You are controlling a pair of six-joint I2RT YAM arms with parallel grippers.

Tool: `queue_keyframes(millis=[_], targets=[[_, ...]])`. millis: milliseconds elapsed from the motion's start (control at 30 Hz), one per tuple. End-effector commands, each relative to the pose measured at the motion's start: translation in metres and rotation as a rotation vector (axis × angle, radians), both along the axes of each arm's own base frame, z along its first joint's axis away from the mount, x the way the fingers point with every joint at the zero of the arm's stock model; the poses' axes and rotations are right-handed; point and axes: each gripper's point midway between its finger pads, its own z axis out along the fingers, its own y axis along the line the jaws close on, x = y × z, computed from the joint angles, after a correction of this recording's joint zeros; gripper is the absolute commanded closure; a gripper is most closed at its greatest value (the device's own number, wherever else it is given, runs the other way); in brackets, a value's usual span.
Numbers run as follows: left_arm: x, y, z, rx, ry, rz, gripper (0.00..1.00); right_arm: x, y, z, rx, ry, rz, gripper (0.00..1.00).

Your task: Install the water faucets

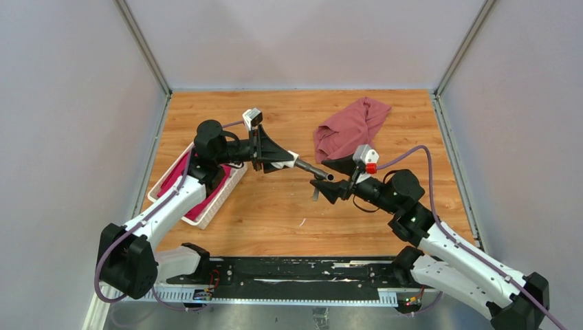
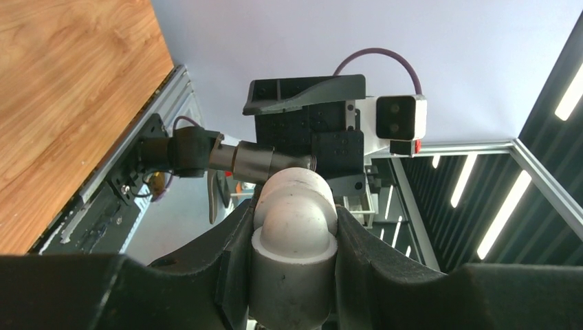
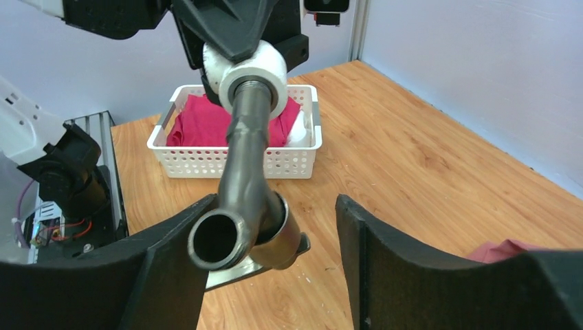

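mating step in hand, both parts held in the air above the worktop [image 1: 275, 213]. left gripper [image 2: 294, 237] is clamped on the white fitting [image 2: 294, 199]. the dark tap [image 3: 244, 158] has its stem in the fitting's socket; how deep, i can't tell. right gripper [image 3: 273, 206] jaws stand apart around the tap's spout end, which touches one finger only. next, i judge: close on the tap, then turn it about its stem axis, keeping both parts aligned.

One tap [image 3: 244, 158], one white fitting [image 2: 294, 213], two cloths [image 1: 350, 127], one basket [image 3: 185, 163].
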Motion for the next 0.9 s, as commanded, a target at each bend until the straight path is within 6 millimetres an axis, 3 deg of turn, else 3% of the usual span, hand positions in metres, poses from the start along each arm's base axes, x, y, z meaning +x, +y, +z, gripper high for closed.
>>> queue_keyframes(millis=[0,133,267,433,667,733,867], targets=[[-0.012,0.004,0.019,-0.028,-0.088,-0.035,1.00,0.004,0.005,0.038,0.110,-0.026,-0.010,0.39],[-0.015,0.005,0.019,-0.027,-0.107,-0.046,1.00,0.004,0.012,0.036,0.114,0.034,0.018,0.63],[-0.017,0.006,0.019,-0.023,-0.214,-0.046,1.00,0.004,0.016,0.029,0.123,0.175,0.024,0.98],[-0.025,0.011,0.015,-0.009,-0.471,-0.030,1.00,-0.013,0.020,0.031,0.196,0.413,0.087,1.00],[-0.062,0.024,0.049,-0.062,-0.896,-0.068,1.00,-0.042,0.026,0.058,0.326,0.705,0.233,1.00],[-0.067,0.025,0.046,-0.063,-0.944,-0.078,1.00,-0.048,0.029,0.067,0.344,0.796,0.270,1.00],[-0.064,0.024,0.029,-0.046,-0.955,-0.095,1.00,-0.047,0.033,0.063,0.363,1.054,0.318,1.00]])
